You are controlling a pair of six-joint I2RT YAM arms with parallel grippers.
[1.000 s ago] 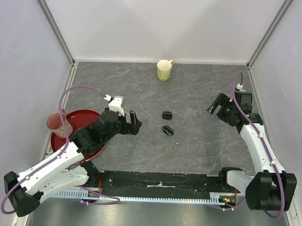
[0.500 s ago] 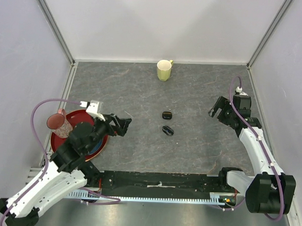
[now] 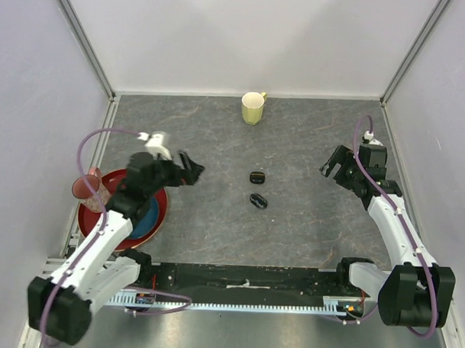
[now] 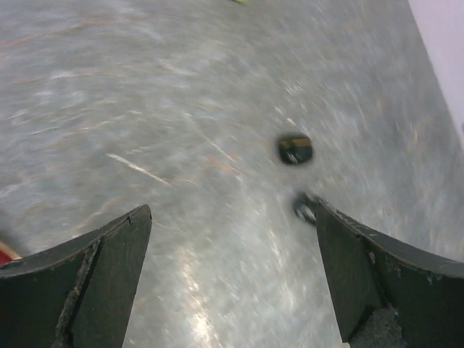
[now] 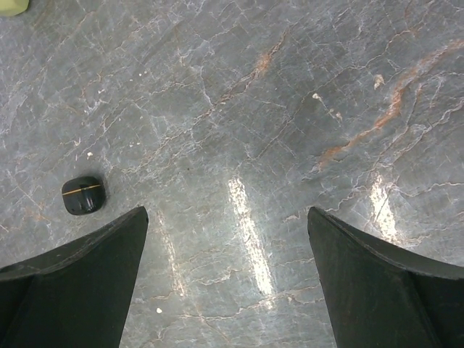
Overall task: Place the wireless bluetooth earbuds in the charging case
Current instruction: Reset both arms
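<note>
Your left gripper: fingers spread, empty. Small black pebble-shaped charging case and second black case lie ahead, toward its right finger. Your right gripper: spread, empty; cases ahead-left.

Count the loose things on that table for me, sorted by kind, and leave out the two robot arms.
Cases: 2, the far case and the near case, both black
Cups: 2, the yellow cup and the pink cup
Dishes: 2, the red dish and the blue dish inside it
Total: 6
</note>
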